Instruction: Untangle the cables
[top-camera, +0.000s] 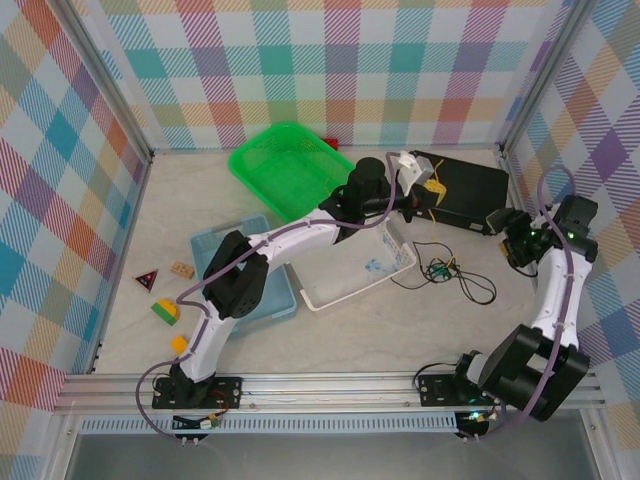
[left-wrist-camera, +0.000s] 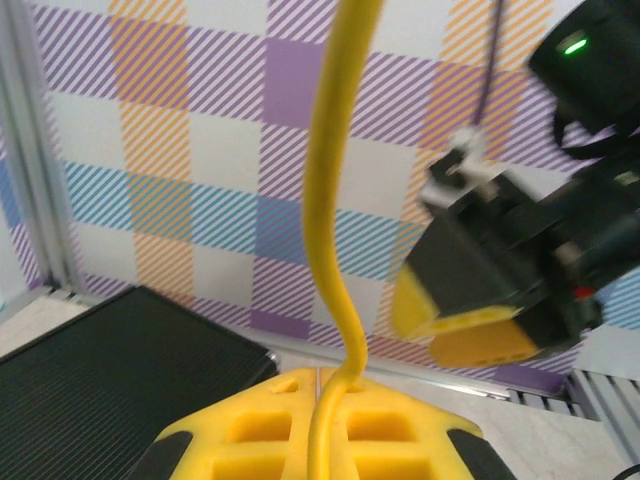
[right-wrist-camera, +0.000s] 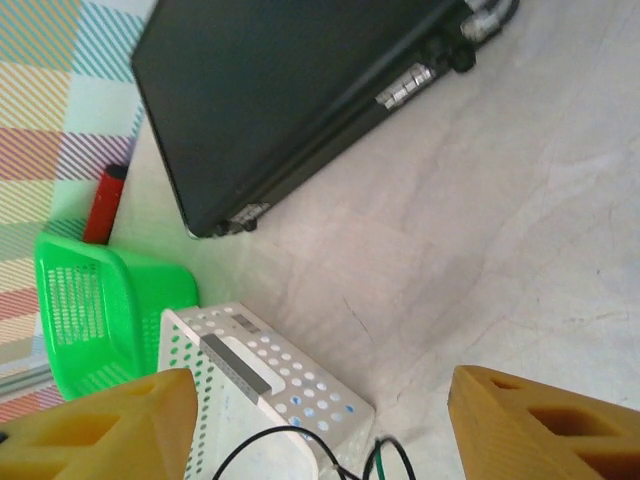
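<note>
The cables (top-camera: 441, 268) lie in a small loose knot of black, green and yellow strands on the table right of the white basket. The yellow cable (left-wrist-camera: 335, 200) rises from the knot to my left gripper (left-wrist-camera: 322, 385), which is shut on it above the black case (top-camera: 465, 185); from above, that gripper (top-camera: 430, 188) is at the back middle. My right gripper (right-wrist-camera: 322, 392) stands open with nothing between its fingers, above a black strand (right-wrist-camera: 290, 438) and a green strand (right-wrist-camera: 385, 458). From above, it (top-camera: 503, 228) is to the right of the knot.
A green basket (top-camera: 285, 165) stands at the back. A white perforated basket (top-camera: 355, 275) and a blue tray (top-camera: 245, 280) sit mid-table. Small toys (top-camera: 165, 310) lie at the left. A red object (right-wrist-camera: 105, 205) lies behind the green basket.
</note>
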